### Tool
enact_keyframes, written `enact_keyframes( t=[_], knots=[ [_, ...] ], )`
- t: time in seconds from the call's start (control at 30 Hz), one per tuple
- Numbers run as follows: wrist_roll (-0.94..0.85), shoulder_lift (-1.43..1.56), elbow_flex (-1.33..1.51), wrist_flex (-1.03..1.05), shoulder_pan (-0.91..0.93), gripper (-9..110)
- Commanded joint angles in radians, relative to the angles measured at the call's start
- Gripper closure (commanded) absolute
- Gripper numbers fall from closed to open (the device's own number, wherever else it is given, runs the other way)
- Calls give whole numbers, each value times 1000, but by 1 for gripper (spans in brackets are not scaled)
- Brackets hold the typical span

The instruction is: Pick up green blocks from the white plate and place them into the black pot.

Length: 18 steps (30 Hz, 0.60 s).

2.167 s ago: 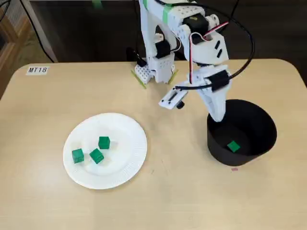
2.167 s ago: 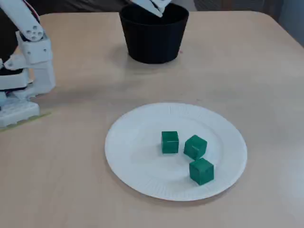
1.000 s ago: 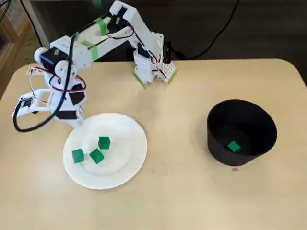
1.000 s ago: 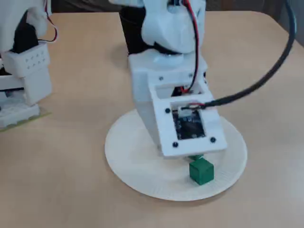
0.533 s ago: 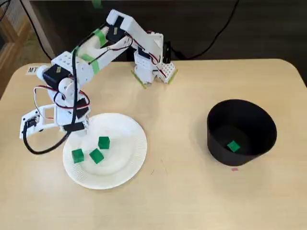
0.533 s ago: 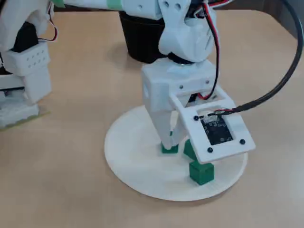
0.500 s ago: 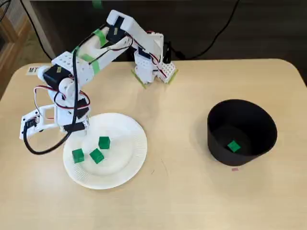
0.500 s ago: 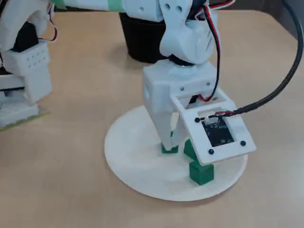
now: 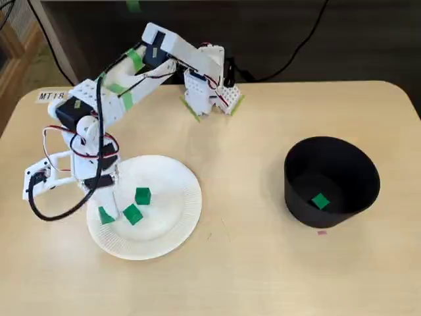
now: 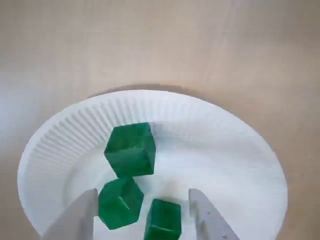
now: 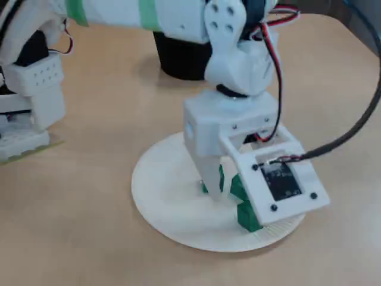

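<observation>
Blocks on the plate: three green cubes; in the wrist view a top block [image 10: 131,150] sits at centre frame, with a lower-left block [image 10: 120,202] and a lower-right block [image 10: 162,221] at the bottom edge.
Block in the pot: one, the fourth block [image 9: 320,201], lies on the floor of the black pot [image 9: 299,209] at the right of a fixed view.
Plates and pots: one white plate [image 9: 179,224] at lower left, one pot, well apart from each other on the tan table [image 9: 250,263].
Writing: a white label [image 9: 51,96] at the upper left of the table reads "MT18".
Arm: one white arm [image 9: 105,99] wrapped with bands of green tape [image 9: 135,59].
Gripper: the gripper [image 10: 143,192] stands with a moderate gap between its fingers [image 10: 80,215] and holds nothing. In the wrist view the two lower blocks lie between them. In a fixed view its tips [image 11: 214,193] are down at the plate surface, beside the blocks.
Change: 2.2 s ago the gripper hung over the pot; half a second ago it stood at the plate's upper left edge; it has since dropped lower and nearer the blocks. The count is unchanged at three on the plate and one in the pot.
</observation>
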Motion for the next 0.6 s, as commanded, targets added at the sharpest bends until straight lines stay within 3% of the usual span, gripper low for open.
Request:
enact_keyframes(
  t=[0.0,0.57],
  knots=[
    [6,-8,-72,3,11,75],
    [-18,-126,-204,3,-12,78]
  ],
)
